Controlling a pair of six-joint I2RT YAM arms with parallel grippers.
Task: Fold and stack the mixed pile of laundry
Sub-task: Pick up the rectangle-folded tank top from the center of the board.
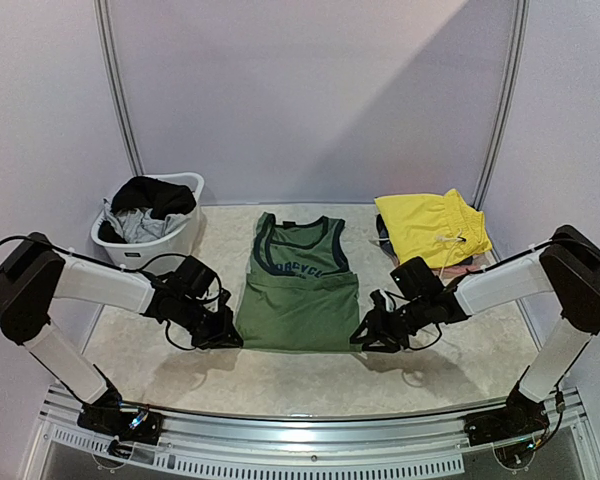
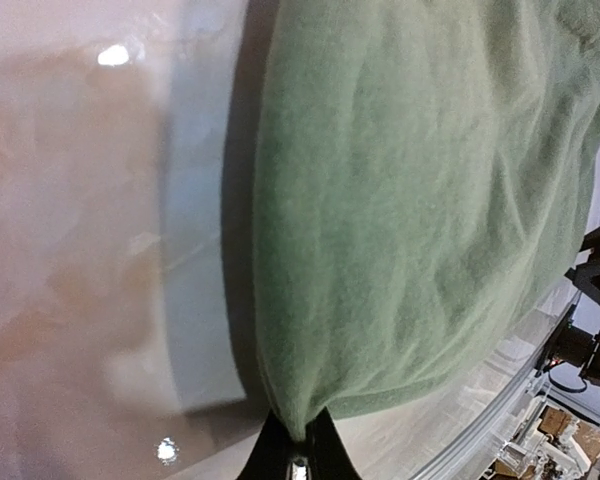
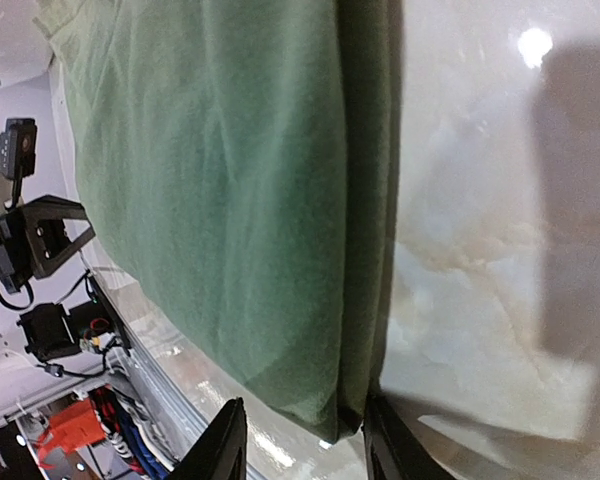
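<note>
Closest to you, the metal rail (image 1: 310, 428) at the table's near edge carries both arm bases. Just beyond it, your two grippers sit low over the table (image 1: 280, 375), one at each near corner of the green shirt (image 1: 298, 300).

Your left gripper (image 2: 298, 455) is pinched down on the near-left corner. In the left wrist view its fingers are drawn close together, with the cloth bunched to a point between them.

Your right gripper (image 3: 305, 445) stands wide. In the right wrist view its fingers (image 3: 225, 440) are well apart and straddle the near-right corner, with the thick, doubled edge of the cloth lying between them, closer to one finger. You cannot tell whether that finger touches the cloth.

The shirt lies flat in the middle of the table, neck pointing away from you, with navy trim and lettering on the chest. Its lower part looks doubled, and the upper edge of that layer crosses just under the lettering.

The yellow shorts (image 1: 432, 225) lie folded at the far right, white drawstring showing, on top of something darker. At the far left, the white tub (image 1: 170, 245) holds a black garment (image 1: 152, 193) over a grey piece (image 1: 135, 225).
</note>
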